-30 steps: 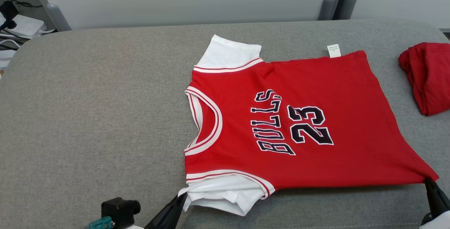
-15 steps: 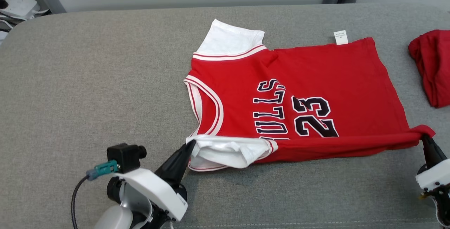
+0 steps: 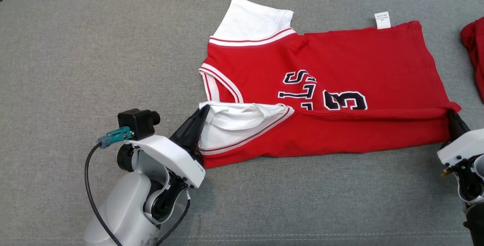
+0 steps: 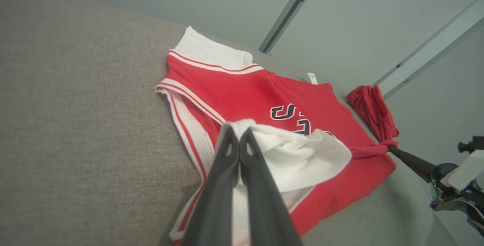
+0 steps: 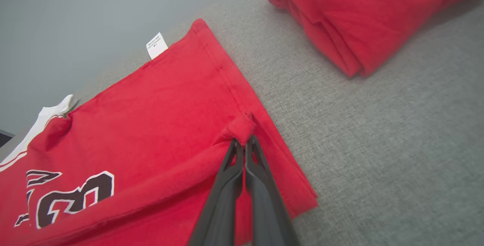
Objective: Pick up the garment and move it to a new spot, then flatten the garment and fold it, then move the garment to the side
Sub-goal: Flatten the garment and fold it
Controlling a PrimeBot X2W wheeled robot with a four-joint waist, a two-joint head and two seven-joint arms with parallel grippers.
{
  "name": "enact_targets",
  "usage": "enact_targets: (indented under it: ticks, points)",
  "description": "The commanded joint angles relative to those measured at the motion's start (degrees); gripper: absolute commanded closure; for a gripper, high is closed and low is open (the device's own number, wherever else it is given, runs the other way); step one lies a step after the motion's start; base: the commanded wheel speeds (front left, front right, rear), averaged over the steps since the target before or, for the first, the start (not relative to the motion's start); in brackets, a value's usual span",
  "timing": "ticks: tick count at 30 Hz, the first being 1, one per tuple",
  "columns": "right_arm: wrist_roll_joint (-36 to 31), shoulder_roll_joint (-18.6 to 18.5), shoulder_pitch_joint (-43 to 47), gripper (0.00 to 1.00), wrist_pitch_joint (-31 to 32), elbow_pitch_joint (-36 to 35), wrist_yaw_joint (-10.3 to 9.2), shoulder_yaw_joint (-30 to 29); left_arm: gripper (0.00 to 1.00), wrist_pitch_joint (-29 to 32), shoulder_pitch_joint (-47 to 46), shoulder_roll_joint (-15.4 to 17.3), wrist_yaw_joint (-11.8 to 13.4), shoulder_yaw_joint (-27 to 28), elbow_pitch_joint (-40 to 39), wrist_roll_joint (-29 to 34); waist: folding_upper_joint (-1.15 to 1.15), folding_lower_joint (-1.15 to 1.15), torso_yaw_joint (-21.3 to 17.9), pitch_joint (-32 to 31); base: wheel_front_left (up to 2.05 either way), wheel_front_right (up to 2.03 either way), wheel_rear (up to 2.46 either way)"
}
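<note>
The garment is a red jersey with white sleeves and dark lettering, lying sideways on the grey cushion. Its near long edge is lifted and folded partway over the body, hiding half of the lettering. My left gripper is shut on the white near sleeve at the collar end. At the hem end, my right gripper is shut on the red near corner. The far sleeve lies flat. In the left wrist view my own fingers pinch the sleeve's edge, and the right gripper shows at the far corner.
A second red cloth, folded into a bundle, lies on the cushion just right of the jersey's hem. A white label sticks out at the far hem. A grey wall with metal posts stands behind the cushion.
Both grippers have carried the garment's near edge away from me, folding it over the body and covering more of the lettering. The head camera has tilted down.
</note>
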Motion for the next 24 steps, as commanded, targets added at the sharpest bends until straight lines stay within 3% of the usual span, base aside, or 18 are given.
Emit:
enact_targets:
  ticks: [1, 11, 12, 16, 18, 19, 20, 21, 24]
  points:
    - [-0.5, -0.8, -1.5, 1.00, -0.9, -0.5, -0.01, 1.2, 1.00, -0.7, -3.0, 0.8, -0.6, 1.5, -0.5, 0.7, 0.00, 0.00, -0.1, 0.5, 0.00, 0.00, 0.00]
    - [-2.1, -0.5, -8.8, 1.00, -4.4, 7.2, -0.01, 6.7, 1.00, -2.5, -9.8, 0.4, -1.1, -1.4, 9.3, 0.4, 0.00, 0.00, -0.7, 2.8, 0.00, 0.00, 0.00]
    - [-2.4, -0.5, -9.4, 1.00, -4.7, 8.1, -0.01, 7.2, 0.95, -2.7, -10.3, 0.3, -1.2, -1.7, 10.0, 0.3, 0.00, 0.00, -0.7, 2.9, 0.00, 0.00, 0.00]
    - [-2.9, -0.3, -11.5, 1.00, -6.6, 11.7, -0.01, 9.0, 0.56, -3.6, -11.9, -0.1, -1.2, -3.2, 12.7, -0.4, 0.00, 0.00, -0.7, 3.2, 0.00, 0.00, 0.00]
    - [-2.6, -0.1, -12.2, 0.71, -7.5, 13.2, -0.01, 9.5, 0.01, -4.2, -12.4, -0.2, -1.2, -4.1, 13.6, -1.0, 0.00, 0.00, -0.6, 3.1, 0.00, 0.00, 0.00]
    - [-2.5, 0.0, -12.5, 0.64, -7.9, 13.8, -0.01, 9.8, 0.00, -4.6, -12.6, -0.2, -1.2, -4.5, 14.1, -1.3, 0.00, 0.00, -0.6, 3.0, 0.00, 0.00, 0.00]
    - [-2.4, 0.0, -12.7, 0.50, -8.4, 14.4, -0.01, 10.2, 0.00, -5.1, -12.8, -0.2, -1.2, -4.7, 14.6, -1.7, 0.00, 0.00, -0.6, 2.9, 0.00, 0.00, 0.00]
    - [-2.4, 0.0, -12.9, 0.02, -9.1, 14.7, -0.01, 10.7, 0.00, -5.7, -12.9, -0.3, -1.2, -5.0, 15.1, -2.0, 0.00, 0.00, -0.6, 2.7, 0.00, 0.00, 0.00]
    - [-2.4, -0.1, -12.8, 0.00, -11.8, 14.9, -0.01, 12.1, 0.00, -7.9, -13.0, 0.1, -1.2, -5.4, 16.1, -2.4, 0.00, 0.00, -0.7, 1.8, 0.00, 0.00, 0.00]
